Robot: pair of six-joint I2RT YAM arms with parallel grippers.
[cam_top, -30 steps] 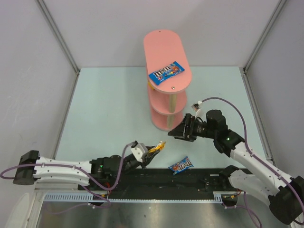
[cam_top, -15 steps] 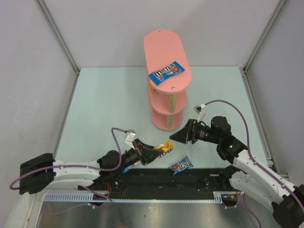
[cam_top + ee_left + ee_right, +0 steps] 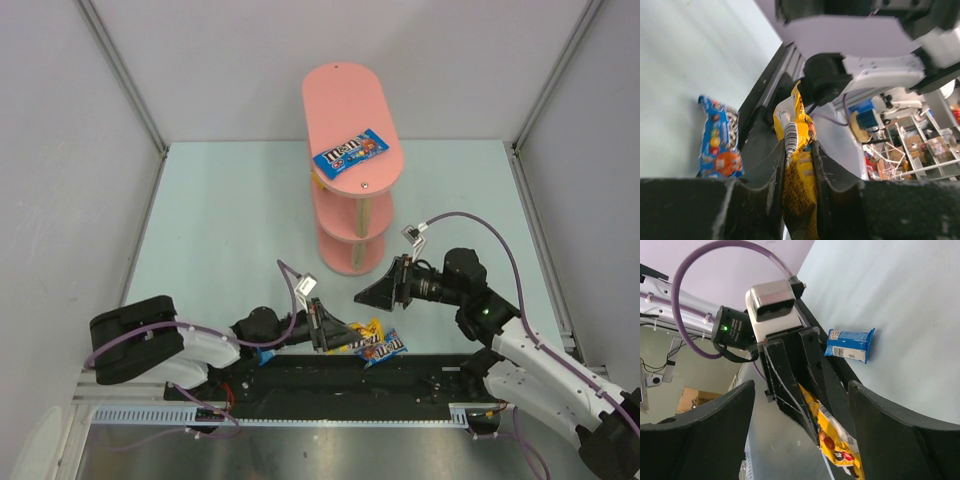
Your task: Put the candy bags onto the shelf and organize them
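Clamping a yellow packet (image 3: 362,330), left fingers (image 3: 837,205) near table (image 3: 220,240) edge.

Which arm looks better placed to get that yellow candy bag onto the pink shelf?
The right arm, probably. Its jaws stand open facing the yellow bag, and it sits nearer the shelf. The left arm has that bag clamped, but low and farther from the shelf.

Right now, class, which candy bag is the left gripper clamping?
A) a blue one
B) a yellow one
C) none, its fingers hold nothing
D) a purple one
B: in the left wrist view the left gripper is shut on the yellow bag, which stands up between its fingers, while a blue bag lies apart from it, not gripped.
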